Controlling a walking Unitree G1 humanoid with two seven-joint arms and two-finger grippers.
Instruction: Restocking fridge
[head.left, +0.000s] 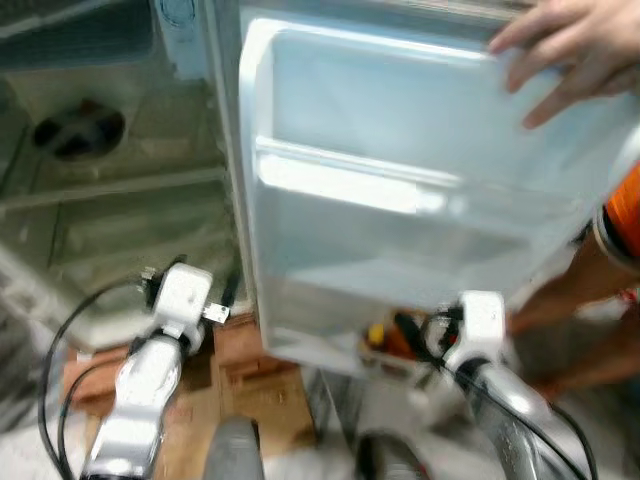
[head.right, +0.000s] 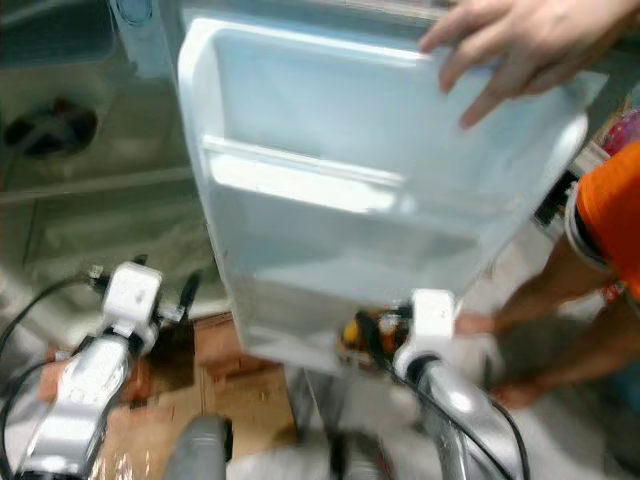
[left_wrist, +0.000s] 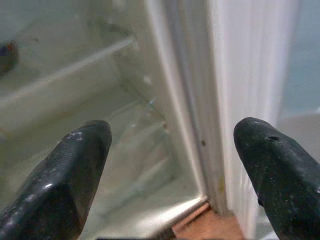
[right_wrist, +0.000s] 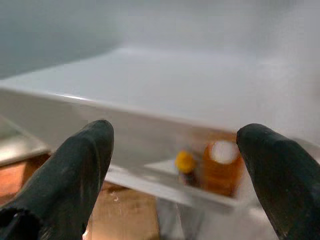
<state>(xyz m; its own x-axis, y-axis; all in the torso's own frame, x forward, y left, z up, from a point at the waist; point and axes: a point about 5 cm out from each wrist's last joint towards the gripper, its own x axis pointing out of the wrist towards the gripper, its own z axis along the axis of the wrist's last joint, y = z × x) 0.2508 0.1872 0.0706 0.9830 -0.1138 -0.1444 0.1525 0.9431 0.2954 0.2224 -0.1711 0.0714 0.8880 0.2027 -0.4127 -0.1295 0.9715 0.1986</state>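
Approach step: a person's hand (head.left: 570, 55) holds the fridge door (head.left: 400, 200) open. Left gripper (left_wrist: 172, 165) and right gripper (right_wrist: 175, 170) empty, fingers spread. Orange bottle (right_wrist: 220, 167) sits in the lowest door shelf. Next: reach for it, likely.

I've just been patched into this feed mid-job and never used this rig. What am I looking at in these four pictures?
The two wide pictures come from the robot's head, looking down. Its silver arms reach toward an open fridge: the left gripper faces the fridge interior, the right gripper faces the fridge door. The two close-ups, framed by black fingers, come from wrist cameras. Both grippers are open and hold nothing. A person's hand holds the door's top edge. In the lowest door shelf stand an orange bottle and a smaller yellow-capped item.
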